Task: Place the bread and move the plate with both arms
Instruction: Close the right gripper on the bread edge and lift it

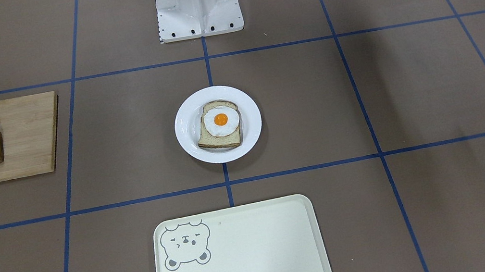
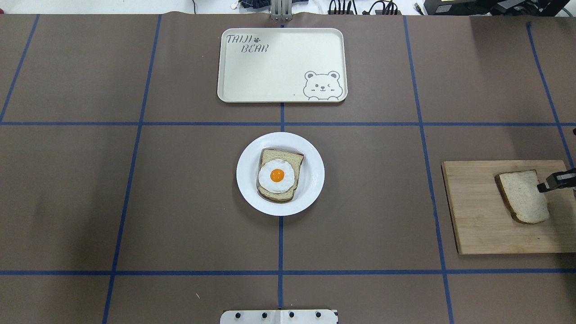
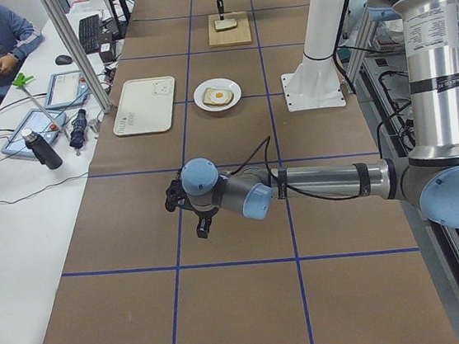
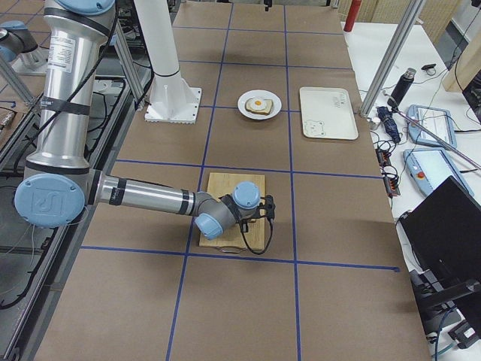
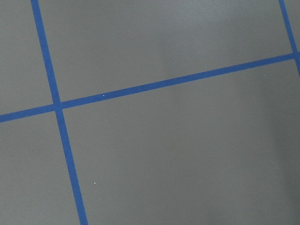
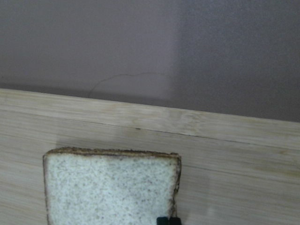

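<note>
Cream tray [image 2: 279, 67] reads "TAIJI BEAR"; right claw [image 2: 543, 185] at the bread [image 2: 522, 195] edge, grip impossible to tell.

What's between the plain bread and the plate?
Nothing visible: only bare table lies between the cutting board holding the bread and the plate. The right gripper is at the bread's edge.

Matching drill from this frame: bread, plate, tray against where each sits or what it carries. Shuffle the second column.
1. bread
2. plate
3. tray

A. has a bear drawing in one corner
B. lies on the wooden board
C. holds the egg-topped slice

Pairs: 1-B, 2-C, 3-A
</note>
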{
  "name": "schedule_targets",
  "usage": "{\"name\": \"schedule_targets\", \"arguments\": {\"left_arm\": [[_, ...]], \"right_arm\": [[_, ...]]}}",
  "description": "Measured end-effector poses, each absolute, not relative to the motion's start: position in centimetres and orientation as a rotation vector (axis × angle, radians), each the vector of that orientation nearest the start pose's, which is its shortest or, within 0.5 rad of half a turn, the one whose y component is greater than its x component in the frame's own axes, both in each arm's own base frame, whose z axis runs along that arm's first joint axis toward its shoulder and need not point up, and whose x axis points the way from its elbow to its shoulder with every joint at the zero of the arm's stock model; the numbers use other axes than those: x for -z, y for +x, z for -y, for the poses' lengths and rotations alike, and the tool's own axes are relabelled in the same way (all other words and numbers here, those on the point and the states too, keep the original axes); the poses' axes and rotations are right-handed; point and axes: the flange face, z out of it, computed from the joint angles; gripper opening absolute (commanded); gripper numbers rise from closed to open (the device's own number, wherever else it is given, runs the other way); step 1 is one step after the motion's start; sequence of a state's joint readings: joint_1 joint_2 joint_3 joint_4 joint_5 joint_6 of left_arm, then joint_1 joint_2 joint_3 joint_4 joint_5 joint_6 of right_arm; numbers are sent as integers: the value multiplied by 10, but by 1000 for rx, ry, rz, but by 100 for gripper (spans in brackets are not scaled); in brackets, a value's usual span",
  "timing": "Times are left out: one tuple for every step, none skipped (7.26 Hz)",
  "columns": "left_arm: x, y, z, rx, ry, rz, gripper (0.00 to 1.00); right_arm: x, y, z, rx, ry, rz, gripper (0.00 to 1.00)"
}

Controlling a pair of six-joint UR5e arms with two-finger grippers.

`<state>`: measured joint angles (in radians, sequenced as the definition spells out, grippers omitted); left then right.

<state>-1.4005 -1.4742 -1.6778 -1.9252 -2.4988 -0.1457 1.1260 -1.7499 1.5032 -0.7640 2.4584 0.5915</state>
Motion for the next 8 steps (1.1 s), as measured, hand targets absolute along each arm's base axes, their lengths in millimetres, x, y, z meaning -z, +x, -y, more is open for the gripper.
{"name": "schedule_targets", "arguments": {"left_arm": [[-601, 26, 468, -192, 190, -960, 98], [-601, 26, 468, -192, 190, -960, 98], [-601, 26, 468, -192, 190, -960, 98], [-601, 26, 468, -192, 190, -960, 98], [-601, 26, 468, -192, 190, -960, 98], [-601, 26, 468, -192, 190, -960, 98], [-601, 26, 468, -192, 191, -960, 98], [-601, 26, 468, -192, 191, -960, 98]], "right_arm": [[-675, -132, 407, 115, 27, 1010, 0], [-671, -132, 409, 115, 30, 1018, 0], [-666, -131, 411, 118, 29, 1035, 0], [-659, -131, 413, 122, 24, 1059, 0], [-651, -131, 417, 126, 20, 1085, 0], [-639, -132, 425, 123, 8, 1122, 0], [-621, -133, 438, 106, -9, 1170, 0], [-599, -135, 453, 81, -31, 1216, 0]]}}
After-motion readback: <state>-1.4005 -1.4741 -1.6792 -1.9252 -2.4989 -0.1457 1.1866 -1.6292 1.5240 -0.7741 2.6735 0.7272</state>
